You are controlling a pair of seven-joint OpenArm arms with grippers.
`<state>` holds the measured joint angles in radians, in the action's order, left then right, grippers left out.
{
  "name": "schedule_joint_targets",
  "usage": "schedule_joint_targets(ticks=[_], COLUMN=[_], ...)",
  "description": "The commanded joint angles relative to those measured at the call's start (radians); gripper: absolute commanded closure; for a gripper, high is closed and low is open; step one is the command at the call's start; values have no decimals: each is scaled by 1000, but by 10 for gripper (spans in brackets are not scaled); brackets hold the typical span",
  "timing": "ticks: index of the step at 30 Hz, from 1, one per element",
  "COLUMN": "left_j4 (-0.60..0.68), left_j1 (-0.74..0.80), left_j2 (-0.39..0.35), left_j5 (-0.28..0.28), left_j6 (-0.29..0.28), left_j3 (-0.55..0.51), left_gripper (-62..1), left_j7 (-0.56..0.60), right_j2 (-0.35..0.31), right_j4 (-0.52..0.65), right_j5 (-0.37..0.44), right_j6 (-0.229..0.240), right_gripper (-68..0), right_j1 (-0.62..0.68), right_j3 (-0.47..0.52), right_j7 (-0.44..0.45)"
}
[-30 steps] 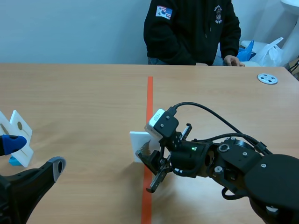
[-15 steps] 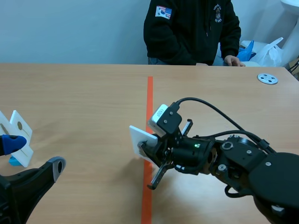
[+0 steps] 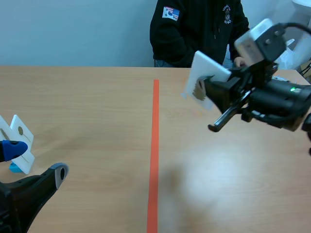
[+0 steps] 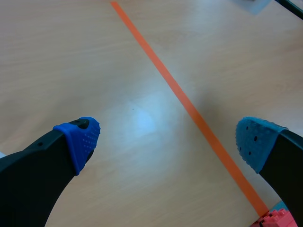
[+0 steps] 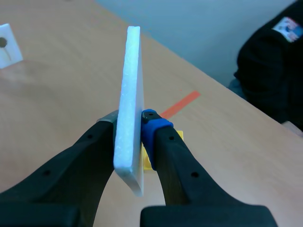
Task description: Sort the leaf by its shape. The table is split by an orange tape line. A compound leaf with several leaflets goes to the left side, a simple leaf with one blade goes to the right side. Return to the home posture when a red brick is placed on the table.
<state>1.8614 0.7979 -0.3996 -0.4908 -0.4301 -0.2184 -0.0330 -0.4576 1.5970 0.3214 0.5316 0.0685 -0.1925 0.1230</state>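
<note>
The leaf card [image 3: 206, 73] — a white board with a brownish leaf [image 3: 198, 90] on its face — is held in the air above the table [image 3: 87, 102]. It is on the right side of the orange tape line [image 3: 154, 145], toward the line's far end. It stands roughly upright with a slight tilt, its face turned toward the tape line. The leaf is too small to tell its shape.

The right gripper [image 3: 210, 94] has the card pinched at its lower part. In the right wrist view the card [image 5: 130, 94] shows edge-on, pressed between the two fingers of the gripper [image 5: 129, 126], with one blue pad [image 5: 150, 118] flat against it.

Well to the left of the tape line, the left gripper [image 4: 168, 137] hangs low with its fingers spread wide and nothing between them. Under the gap between its blue pads [image 4: 81, 137] the tape line [image 4: 189, 109] crosses bare wood at a slant. Farther left of the line stands a small white card with a round hole [image 3: 20, 136].

Beyond the tape line's far end a person in a black jacket [image 3: 199, 29] sits at the table — one hand [image 3: 241, 62] rests at its edge.
</note>
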Motion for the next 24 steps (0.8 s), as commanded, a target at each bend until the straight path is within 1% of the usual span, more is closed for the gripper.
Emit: schedule_joint_targets(ticks=[1,4,8,10,12,14,16,24], left_j4=[18,18,18,18,18,18,18,18], left_j1=[-6,-6,-6,-6,-6,-6,-6,-6], left_j2=[0,0,0,0,0,0,0,0], left_j5=[-7,-7,-7,-7,-7,-7,-7,-7], left_j6=[-2,-2,-2,-2,-2,-2,-2,-2], left_j3=[-8,-8,-8,-8,-8,-8,-8,-8], left_gripper=[-611,-611,-611,-611,-611,-611,-611,-611], left_j7=[18,17,18,18,18,18,18,17], right_j2=[-5,-5,-5,-5,-5,-6,-11,-19], right_j4=[12,19,17,8,-17,-63,-128,-465], right_j5=[43,128,209,237,249,256,267,270], right_j6=[-6,-7,-8,-20,-50,-81,-97,-97], right_gripper=[-15,-15,-15,-15,-15,-15,-15,-15], right_j1=[5,32,50,51,50,46,36,-89], right_j3=[54,173,326,386,429,453,459,457], right_j7=[-18,-73,-145,-176,-185,-185,-178,-118])
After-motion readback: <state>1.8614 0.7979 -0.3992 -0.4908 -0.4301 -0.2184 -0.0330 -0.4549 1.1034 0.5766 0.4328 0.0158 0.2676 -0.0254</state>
